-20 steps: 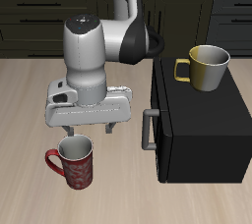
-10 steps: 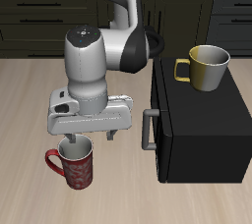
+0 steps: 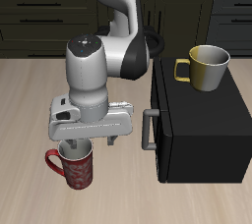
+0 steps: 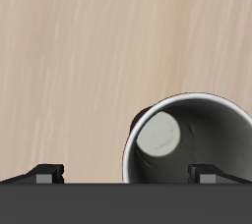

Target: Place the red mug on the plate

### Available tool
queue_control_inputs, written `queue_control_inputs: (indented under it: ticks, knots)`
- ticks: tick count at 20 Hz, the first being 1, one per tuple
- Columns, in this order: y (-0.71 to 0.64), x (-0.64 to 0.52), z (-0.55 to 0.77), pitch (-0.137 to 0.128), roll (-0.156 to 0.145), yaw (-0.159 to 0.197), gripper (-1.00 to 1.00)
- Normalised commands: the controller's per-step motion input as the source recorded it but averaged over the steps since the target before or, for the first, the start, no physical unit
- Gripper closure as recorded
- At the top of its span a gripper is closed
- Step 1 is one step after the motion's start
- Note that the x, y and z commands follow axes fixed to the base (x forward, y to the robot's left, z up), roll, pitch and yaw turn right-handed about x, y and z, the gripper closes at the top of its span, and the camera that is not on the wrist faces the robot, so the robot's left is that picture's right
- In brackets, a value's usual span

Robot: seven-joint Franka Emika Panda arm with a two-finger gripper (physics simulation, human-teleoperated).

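Standing upright near the table's (image 3: 20, 90) front edge, the red mug (image 3: 74, 165) sits directly beneath your gripper (image 3: 91, 141). Its fingers (image 3: 114, 136) are spread, one over the mug's rim, gripping nothing.

Arm bent forward and down from the back, wrist vertical, tool (image 3: 89, 141) pointing straight down low over the tabletop, fingers (image 3: 111, 137) spread apart, gripping nothing.

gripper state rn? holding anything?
Gripper: open, holding nothing. Its fingers stand on either side of the red mug's rim, not closed on it.
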Motion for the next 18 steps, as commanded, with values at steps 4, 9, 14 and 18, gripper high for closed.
queue_control_inputs:
  ticks: [4,9,14,18]
  knots:
    - [0.05,0.05,-0.24,0.033,0.007,0.001,-1.0]
    - [-0.04,0.03,-0.19,0.049,0.005,-0.012,1.0]
    - [-0.09,-0.01,-0.08,0.022,-0.023,-0.008,1.0]
    - [0.01,-0.07,0.02,-0.004,0.011,0.0,1.0]
